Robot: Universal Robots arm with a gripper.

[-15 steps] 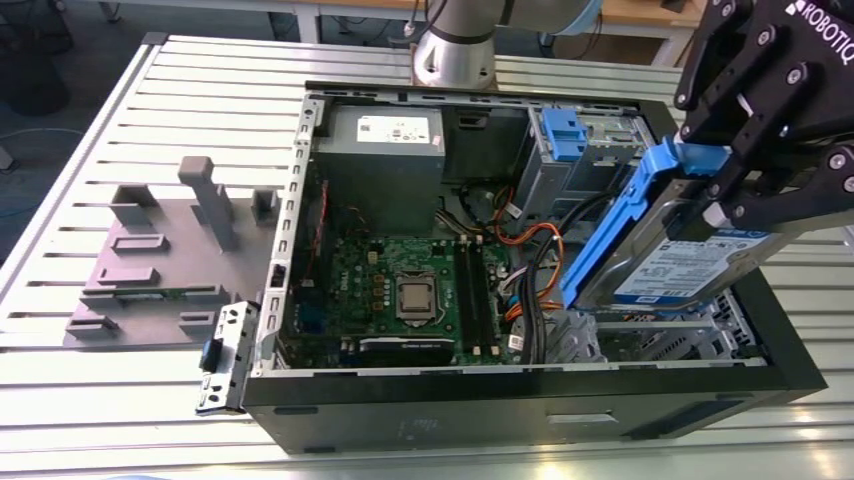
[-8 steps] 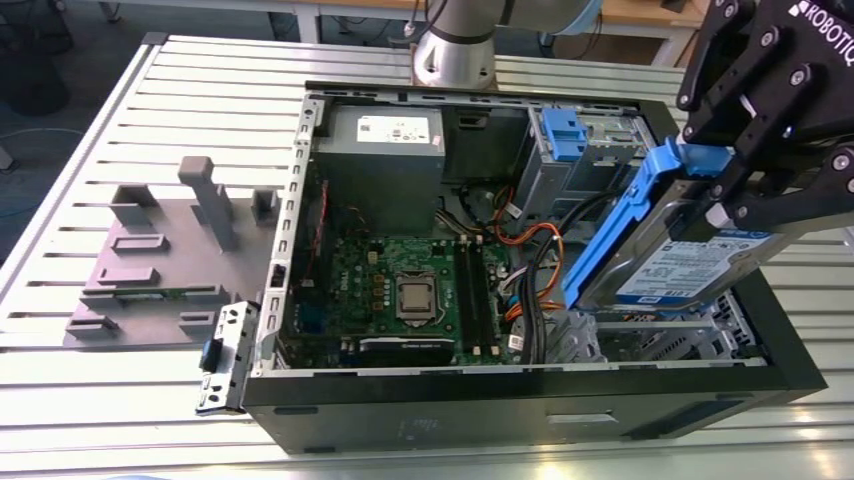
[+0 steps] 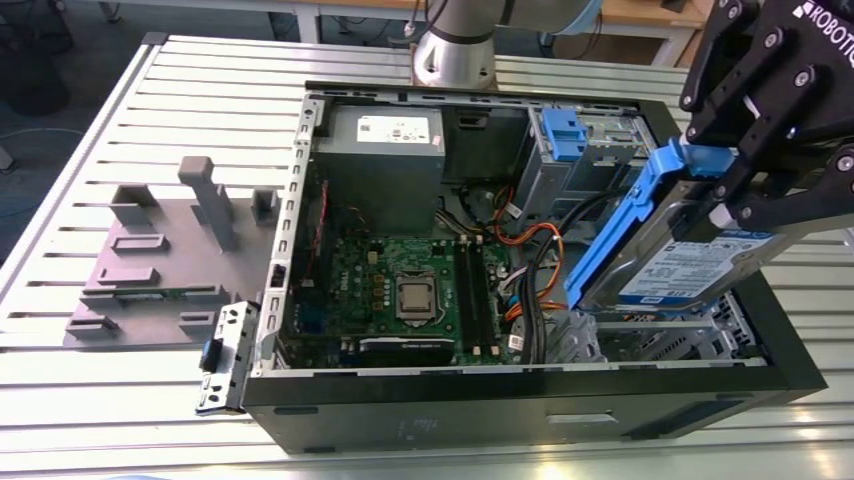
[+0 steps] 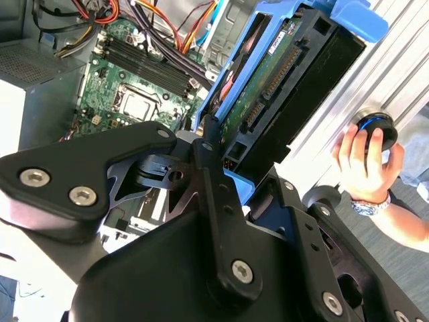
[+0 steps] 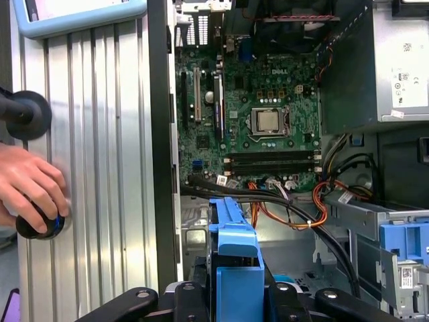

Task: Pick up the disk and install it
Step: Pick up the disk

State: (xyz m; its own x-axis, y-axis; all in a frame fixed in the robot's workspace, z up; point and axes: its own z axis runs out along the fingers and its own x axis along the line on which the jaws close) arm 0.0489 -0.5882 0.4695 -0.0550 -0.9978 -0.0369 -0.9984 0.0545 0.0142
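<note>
Your gripper (image 3: 721, 180) pinches the disk (image 3: 687, 270) by one end of its blue frame. The disk hangs tilted below the jaws, over the open case (image 3: 534, 385). Cables (image 3: 527, 235) beneath the jaws could snag it. The tilt could jam it on the bay (image 3: 654, 335) edge, and the end grip may slip.

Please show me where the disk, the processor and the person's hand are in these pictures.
the disk (image 3: 701, 265), exterior view, on its white-and-blue label.
the processor (image 3: 416, 297), exterior view, on its metal top.
the hand (image 4: 365, 164), second wrist view, on the back of the hand.
</note>
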